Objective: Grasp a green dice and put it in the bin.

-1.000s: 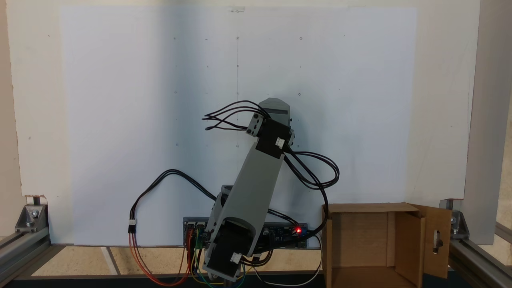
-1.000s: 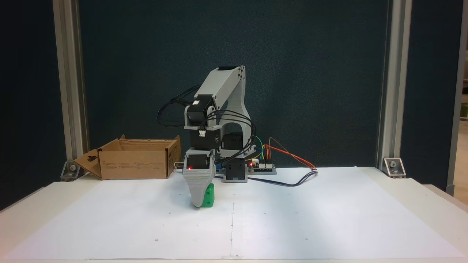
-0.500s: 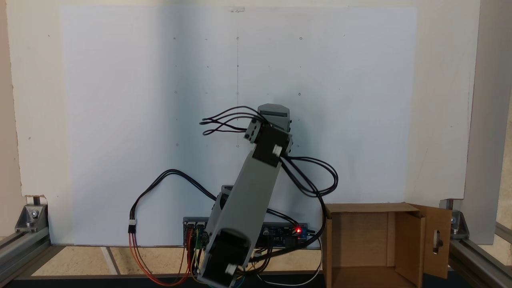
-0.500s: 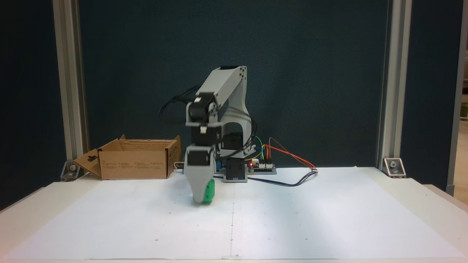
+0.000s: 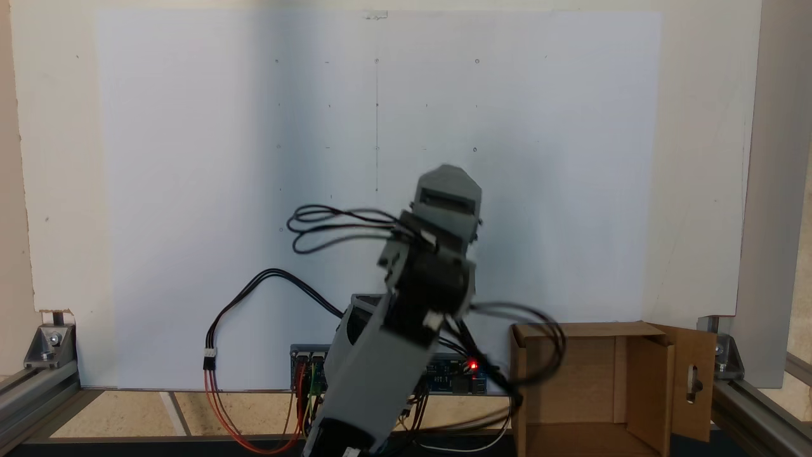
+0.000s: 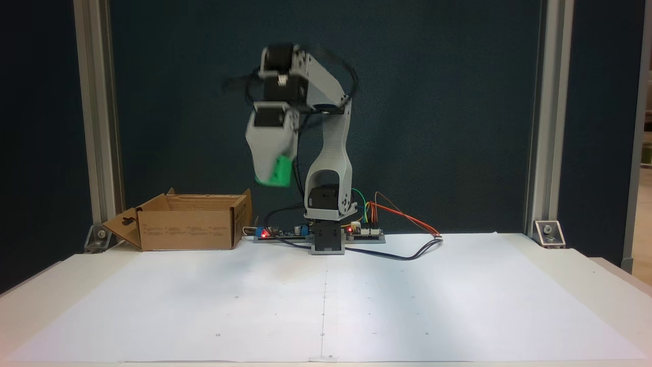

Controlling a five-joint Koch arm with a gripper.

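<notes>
The green dice (image 6: 277,172) hangs high above the table, blurred by motion, and my gripper (image 6: 272,179) is shut on it with its grey fingers pointing down. It sits above and a little to the right of the bin (image 6: 186,224), a brown cardboard box with upright flaps at the back left. In the other fixed view the arm (image 5: 380,362) leans over the base and hides the dice. There the bin (image 5: 571,381) stands open at the bottom right, with a slotted flap on its right side.
A white paper sheet (image 6: 326,306) covers the table. The arm's base (image 6: 326,239), a controller board with a red light (image 6: 356,232) and loose cables (image 6: 407,252) lie at the back. Aluminium posts (image 6: 97,127) frame both sides.
The arm has lifted the gripper and the green dice from the paper to well above the table. It has also drawn back toward the base.
</notes>
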